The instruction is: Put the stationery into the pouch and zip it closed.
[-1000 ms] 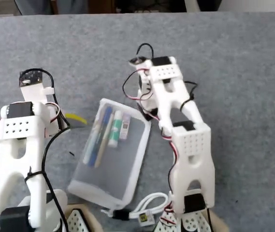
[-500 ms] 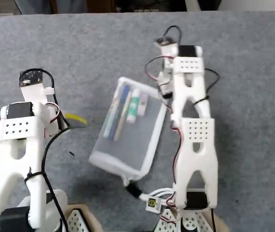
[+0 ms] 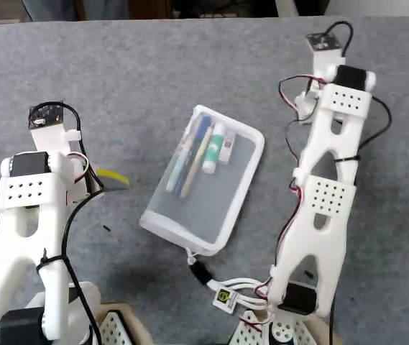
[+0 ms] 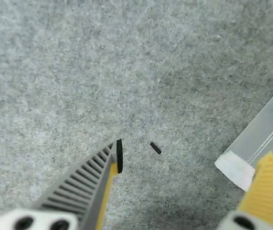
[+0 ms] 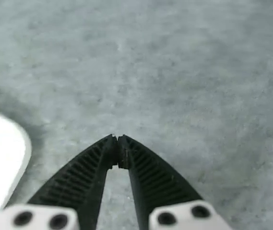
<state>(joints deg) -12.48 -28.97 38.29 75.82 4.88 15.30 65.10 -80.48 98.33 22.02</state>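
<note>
Nearest the arm bases, a looped white cord (image 3: 244,287) with a small yellow-marked tag (image 3: 223,296) lies on the table (image 3: 139,65). A short black tab (image 3: 199,271) sits just off the near corner of the pouch (image 3: 204,208).

The pouch is a flat rounded rectangle of frosted translucent plastic with a soft white border. It lies between the two arms, its long axis running from near-left to far-right. Seen through its face at the far end are the slim pens (image 3: 188,157), side by side along that axis, a white tube with a green band (image 3: 213,149) and a small pale block (image 3: 227,146).

The left gripper (image 4: 194,155) hangs just beside the pouch's left edge with its jaws spread wide. One finger is grey and ribbed (image 4: 95,172), the other yellow (image 4: 268,184), and a small black speck (image 4: 155,148) lies on the cloth between them.

Farther off, the right gripper (image 5: 117,141) is past the pouch's far right corner, its ribbed black jaws pressed together, tips touching, holding nothing.

The table is covered in mottled grey felt-like cloth, and beyond its far edge the room is dark and indistinct
</note>
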